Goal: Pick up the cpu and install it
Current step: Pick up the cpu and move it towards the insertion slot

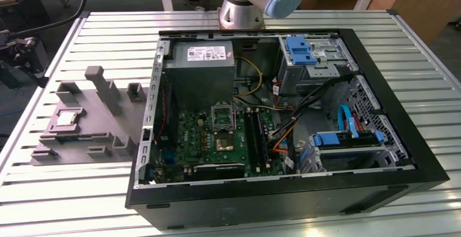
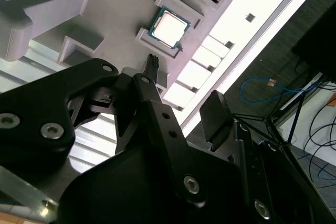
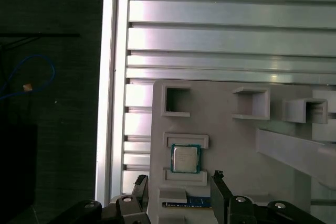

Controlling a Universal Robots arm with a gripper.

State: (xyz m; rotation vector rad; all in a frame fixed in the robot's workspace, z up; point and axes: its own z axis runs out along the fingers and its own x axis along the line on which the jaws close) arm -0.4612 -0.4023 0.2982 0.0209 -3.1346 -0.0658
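- The gripper [image 3: 178, 178] shows in the first wrist view with its two black fingers [image 3: 218, 182] spread wide and nothing held between them.
- It hangs over the near edge of a grey holder tray [image 3: 231, 140], apart from the tray's surface.
- The cpu [image 3: 185, 158] lies flat in a shallow framed recess of that tray, silver top up with a thin green rim, just ahead of the fingertips and untouched.
- A memory stick [image 3: 181, 202] lies in a slot of the tray just beside the cpu's recess, on the gripper's side.
- The tray rests on a slatted metal table [image 3: 231, 40].
- In the second wrist view the gripper [image 2: 182, 85] again stands spread, one thin fingertip and one broad pad set apart, gripping nothing.
- The cpu [image 2: 169, 27] sits in its recess in the tray [image 2: 121, 3], beyond the fingertips and clear of them.
- In the exterior view the tray [image 1: 108, 129] lies on the table [image 1: 72, 194], with the cpu [image 1: 68, 118] in its recess in the part of the tray farthest from the PC case.
- The open PC case [image 1: 288, 113] stands just beside the tray, at the exterior view's right of it.
- Inside the case, the socket [image 1: 223, 117] on the green board shows a dark centre.
- The arm's base [image 1: 241, 5] stands on the table beyond the case, well apart from the tray.
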